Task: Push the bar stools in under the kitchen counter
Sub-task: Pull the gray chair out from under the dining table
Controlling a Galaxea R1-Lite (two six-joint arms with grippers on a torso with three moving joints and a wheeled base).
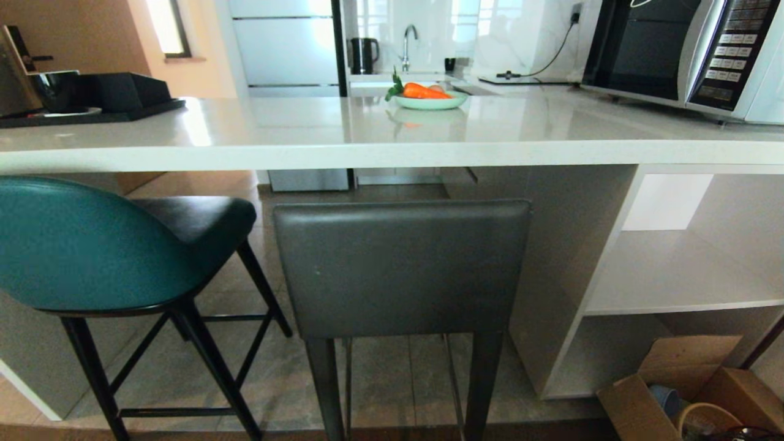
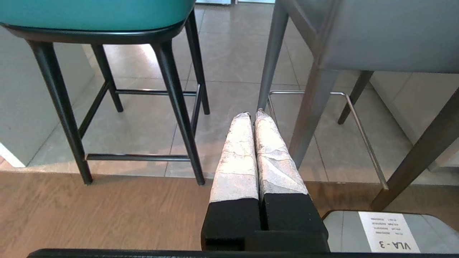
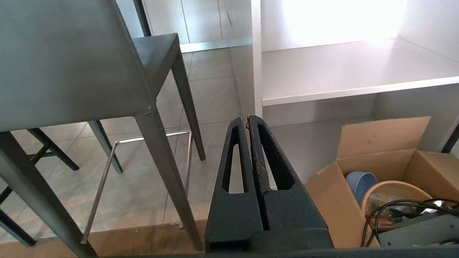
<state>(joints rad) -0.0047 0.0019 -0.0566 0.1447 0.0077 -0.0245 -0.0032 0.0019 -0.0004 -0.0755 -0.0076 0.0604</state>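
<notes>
Our left end effector [image 2: 252, 114] has its taped fingers pressed together on nothing, hanging low over the floor between the two stools and touching neither. Our right end effector [image 3: 247, 120] is likewise closed and empty, low beside the grey stool's legs and near an open cardboard box [image 3: 380, 157] on the floor. Neither arm shows in the head view.

The dark-grey stool [image 1: 401, 269] stands right before us, its back just below the worktop [image 1: 380, 131] edge, seat reaching under it. The teal stool [image 1: 79, 245] stands to its left, turned at an angle, with its black seat partly under the edge.

Grey tile lies under the worktop, meeting wood flooring nearer us. On top we see a plate of carrots [image 1: 429, 98], a microwave [image 1: 680, 52] and a black tray [image 1: 92, 110]. White shelf cubbies [image 1: 680, 269] open at the right.
</notes>
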